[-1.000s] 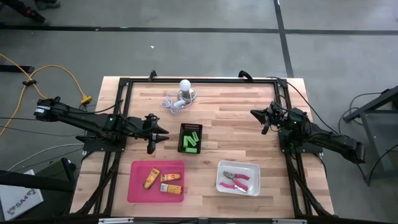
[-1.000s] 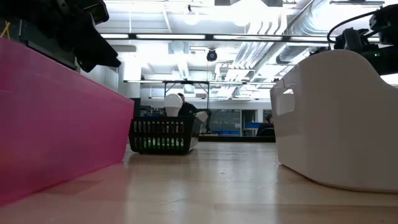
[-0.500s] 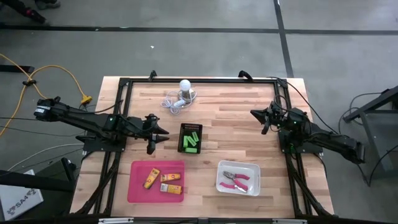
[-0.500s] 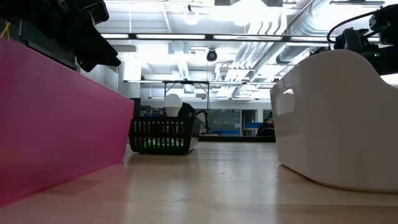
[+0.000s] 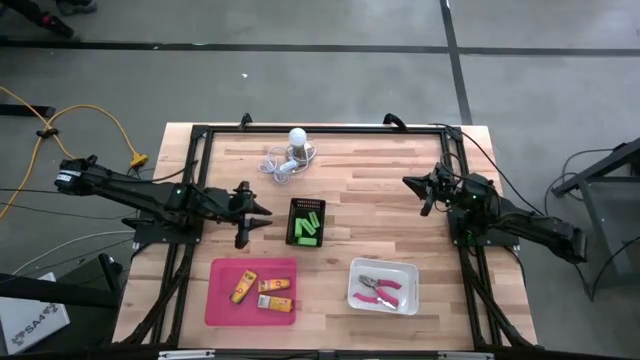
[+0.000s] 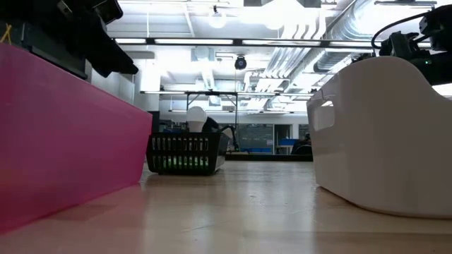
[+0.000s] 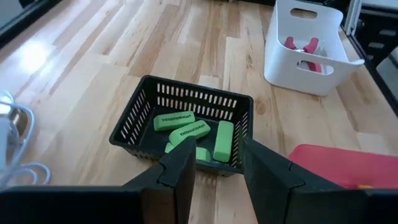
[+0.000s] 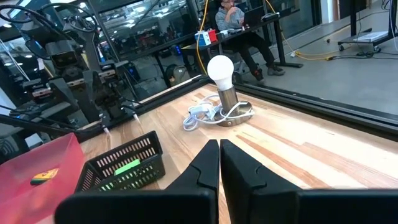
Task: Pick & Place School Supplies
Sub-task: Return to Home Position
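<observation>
Several green pieces (image 7: 193, 134) lie in a black ribbed basket (image 5: 307, 222) at the table's middle. Yellow-orange pieces (image 5: 262, 290) lie in a pink tray (image 5: 222, 300) near the front edge. A pink-handled tool (image 5: 380, 290) lies in a white bin (image 5: 410, 272); it also shows in the left wrist view (image 7: 301, 50). My left gripper (image 5: 262, 214) hovers open just left of the basket, its fingers (image 7: 180, 174) short of the basket's rim. My right gripper (image 5: 408, 182) is shut and waits over the table's right part, fingertips together (image 8: 219, 155).
A white bulb with a coiled pale cord (image 5: 293, 150) stands near the far edge. A black frame rail (image 5: 320, 130) rims the table. Bare wood (image 5: 370, 215) lies between basket and right arm. A person (image 8: 233, 18) sits in the room beyond.
</observation>
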Robot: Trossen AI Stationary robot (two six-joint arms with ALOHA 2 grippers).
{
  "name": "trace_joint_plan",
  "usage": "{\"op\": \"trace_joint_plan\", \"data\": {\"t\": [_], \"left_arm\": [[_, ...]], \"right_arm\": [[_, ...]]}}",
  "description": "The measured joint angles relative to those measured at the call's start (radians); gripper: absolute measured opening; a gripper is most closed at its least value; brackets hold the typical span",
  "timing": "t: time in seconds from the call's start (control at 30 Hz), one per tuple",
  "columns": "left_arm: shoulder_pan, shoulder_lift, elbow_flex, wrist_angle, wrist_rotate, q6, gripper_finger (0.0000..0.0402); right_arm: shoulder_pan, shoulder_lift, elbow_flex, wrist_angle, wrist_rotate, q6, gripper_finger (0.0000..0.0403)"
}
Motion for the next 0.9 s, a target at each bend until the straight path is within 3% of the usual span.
{"op": "trace_joint_plan", "data": {"t": [0.43,0.9], "left_arm": [[0.043,-0.011,-0.004,0.03,0.0,0.118,0.0124],[0.123,-0.426,-0.309,0.197,0.012,0.175,0.0124]], "right_arm": [[0.0,0.0,0.0,0.0,0.0,0.0,0.0003],[0.0,0.0,0.0,0.005,0.001,0.0,0.0003]]}}
